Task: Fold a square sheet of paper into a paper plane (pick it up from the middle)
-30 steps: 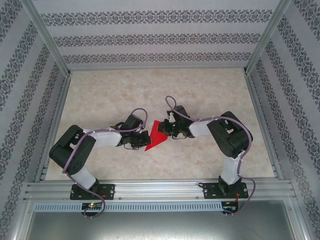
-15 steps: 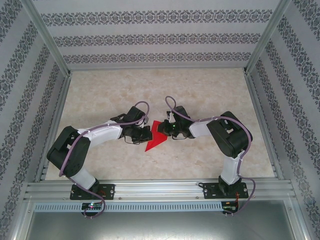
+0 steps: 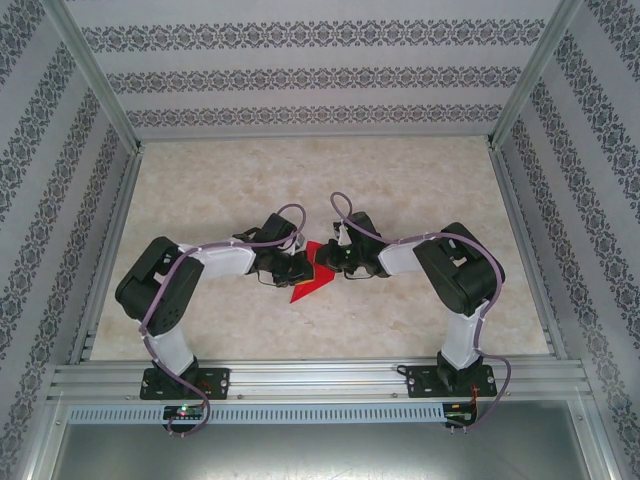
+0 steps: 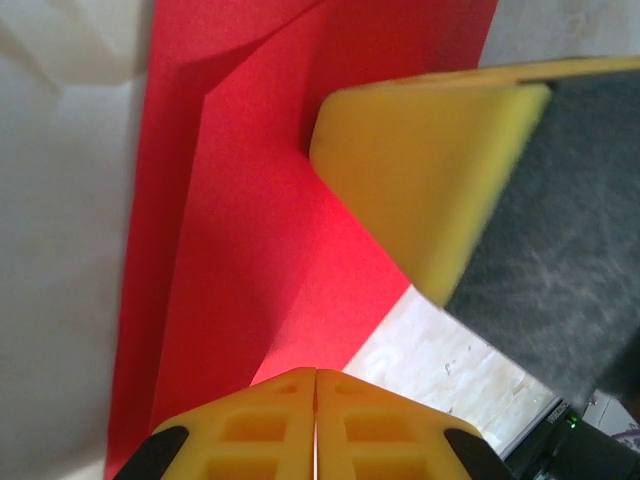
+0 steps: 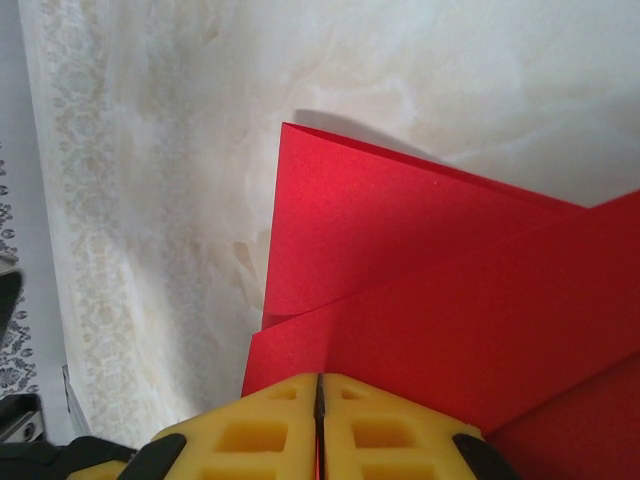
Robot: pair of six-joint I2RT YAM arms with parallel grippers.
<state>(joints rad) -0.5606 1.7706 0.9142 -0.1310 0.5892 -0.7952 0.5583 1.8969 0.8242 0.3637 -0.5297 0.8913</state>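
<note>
The thin bright red square sheet of paper [image 3: 304, 287], creased into overlapping flaps, lies flat at the middle of the pale marbled table [image 3: 400, 190] between the two arms. The yellow-fingered left gripper [image 4: 316, 375] and right gripper [image 5: 320, 380] are both clenched tight at its edges, though whether either pinches a layer I cannot tell. The risk, as I judge it, is that a closed fingertip pushing along a flap drags the light sheet over the smooth tabletop instead of sharpening the crease — the folds skew, a flap springs open, or the paper crumples between the grippers.
</note>
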